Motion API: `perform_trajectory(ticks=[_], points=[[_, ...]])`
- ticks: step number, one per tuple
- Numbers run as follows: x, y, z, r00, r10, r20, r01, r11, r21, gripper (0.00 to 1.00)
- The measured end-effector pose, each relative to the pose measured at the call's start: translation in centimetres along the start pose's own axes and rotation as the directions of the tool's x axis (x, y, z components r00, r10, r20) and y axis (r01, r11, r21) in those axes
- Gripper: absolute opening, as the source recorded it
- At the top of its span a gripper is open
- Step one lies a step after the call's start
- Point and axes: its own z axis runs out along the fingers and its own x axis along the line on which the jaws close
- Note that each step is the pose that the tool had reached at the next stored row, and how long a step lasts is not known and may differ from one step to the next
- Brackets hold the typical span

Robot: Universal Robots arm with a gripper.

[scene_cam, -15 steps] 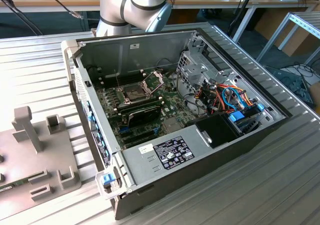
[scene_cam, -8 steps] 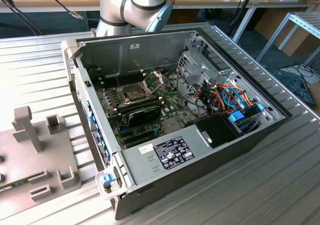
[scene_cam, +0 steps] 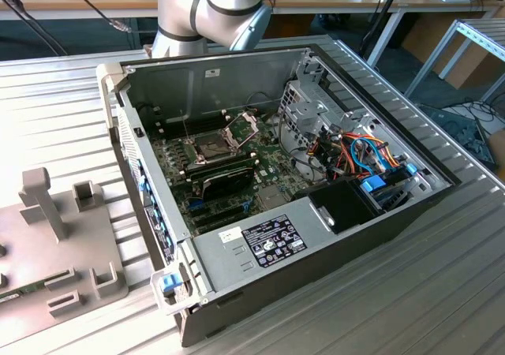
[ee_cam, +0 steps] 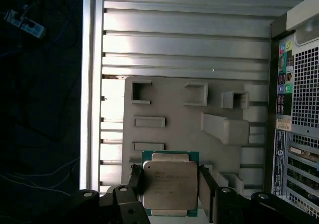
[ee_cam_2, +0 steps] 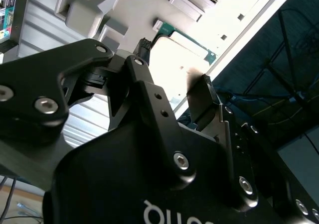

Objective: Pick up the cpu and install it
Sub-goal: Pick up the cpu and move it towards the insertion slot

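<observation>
The cpu (ee_cam: 170,184), a flat square chip with a dull silver top and a green rim, sits between my gripper's (ee_cam: 171,181) two black fingers, one against each side, so the gripper is shut on it. It hangs above the grey holder plate (ee_cam: 174,109), and looks large against it. In the second wrist view the gripper (ee_cam_2: 174,64) shows from behind, with the cpu's green edge (ee_cam_2: 192,45) just past the fingertips. In the exterior view the motherboard's socket (scene_cam: 211,144) lies uncovered, its hinged metal frame (scene_cam: 243,122) standing open.
The open computer case (scene_cam: 260,237) lies on a ribbed metal table (scene_cam: 442,292); its rear panel (ee_cam: 299,109) borders the holder plate (scene_cam: 63,244). Raised blocks (scene_cam: 39,201) stand on that plate. Memory sticks (scene_cam: 225,183), cables (scene_cam: 363,154) and a drive cage (scene_cam: 304,106) crowd the case.
</observation>
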Motion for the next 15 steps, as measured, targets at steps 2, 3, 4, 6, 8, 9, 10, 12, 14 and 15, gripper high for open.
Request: perform_trajectory(ticks=[2, 3, 4, 6, 8, 9, 10, 12, 14, 15], points=[[-0.23, -0.01, 0.01, 1.0000, 0.000, 0.0000, 0.000, 1.0000, 0.0000, 0.55], [-0.36, -0.01, 0.02, 1.0000, 0.000, 0.0001, 0.000, 1.0000, -0.0001, 0.55], [-0.54, -0.02, 0.02, 1.0000, 0.000, 0.0000, 0.000, 1.0000, 0.0000, 0.55], [-0.79, -0.02, 0.03, 1.0000, 0.000, 0.0000, 0.000, 1.0000, 0.0000, 0.55], [-1.11, -0.03, 0.04, 1.0000, 0.000, 0.0001, 0.000, 1.0000, 0.0000, 0.55], [-1.20, -0.04, 0.04, 1.0000, 0.000, 0.0001, 0.000, 1.0000, 0.0000, 0.55], [-1.29, -0.04, 0.05, 1.0000, 0.000, 0.0001, 0.000, 1.0000, 0.0000, 0.55], [-1.43, -0.04, 0.06, 1.0000, 0.000, 0.0001, 0.000, 1.0000, -0.0001, 0.55], [-1.46, -0.05, 0.06, 1.0000, 0.000, 0.0000, 0.000, 1.0000, 0.0000, 0.55], [-1.47, -0.05, 0.06, 1.0000, 0.000, 0.0001, 0.000, 1.0000, 0.0000, 0.55]])
